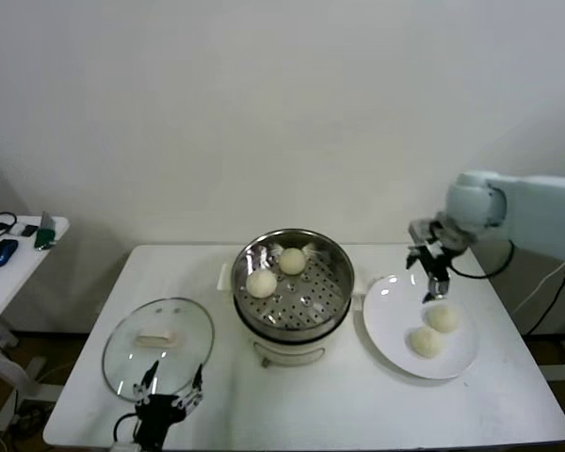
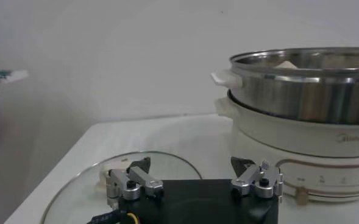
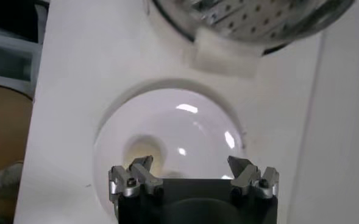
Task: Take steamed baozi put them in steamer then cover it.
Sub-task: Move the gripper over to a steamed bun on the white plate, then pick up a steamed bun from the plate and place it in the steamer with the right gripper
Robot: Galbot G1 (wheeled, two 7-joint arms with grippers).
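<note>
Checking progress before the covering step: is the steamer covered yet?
Uncovered. The cover lies flat on the table, left of the steamer.

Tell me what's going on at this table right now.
A two-armed robot is loading baozi into a steamer. Two buns already sit in the steel basket, and two more wait on the white plate to its right. The right gripper hangs open and empty above the plate, near the farther bun. The glass cover lies flat on the table left of the steamer, with the left gripper open at its near edge, touching nothing.
</note>
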